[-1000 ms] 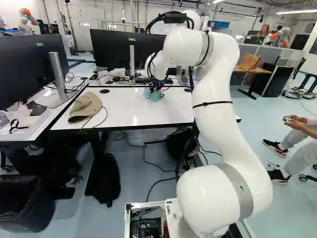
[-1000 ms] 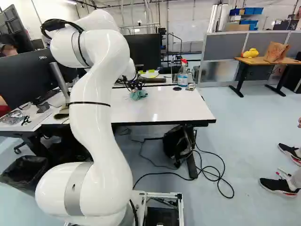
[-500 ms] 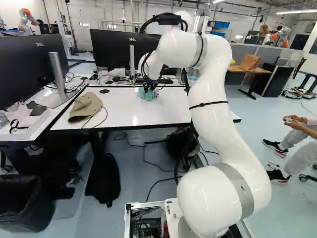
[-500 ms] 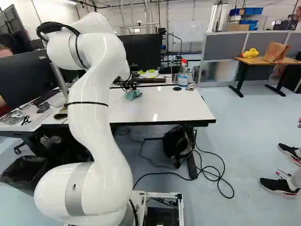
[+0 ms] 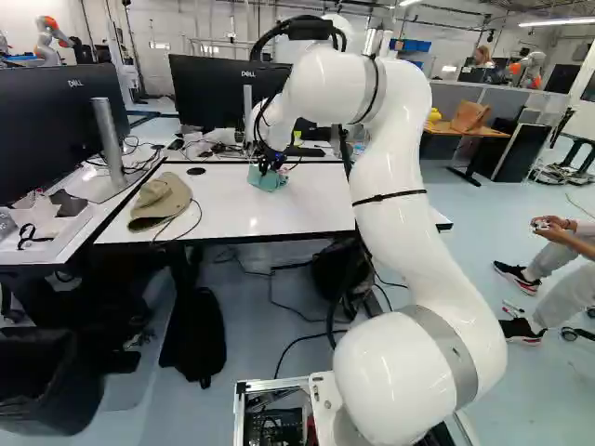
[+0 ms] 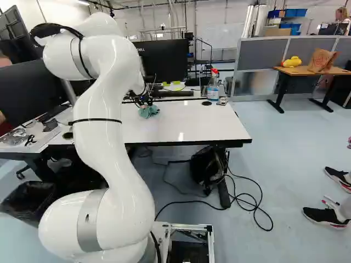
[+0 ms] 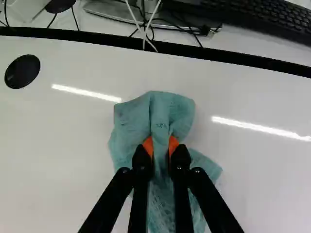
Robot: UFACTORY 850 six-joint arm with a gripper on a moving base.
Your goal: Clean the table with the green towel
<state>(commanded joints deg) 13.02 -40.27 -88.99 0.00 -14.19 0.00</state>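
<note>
Presently, we hold the crumpled green cloth towel (image 7: 163, 109) between our black fingers with orange pads (image 7: 173, 145), near the far edge of the white bench (image 5: 321, 212). It is better that we press evenly and wipe in overlapping strokes toward the near edge.

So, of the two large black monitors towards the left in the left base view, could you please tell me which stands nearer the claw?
The centre monitor, just beyond the white table and claw; the other monitor is farther left.
</note>
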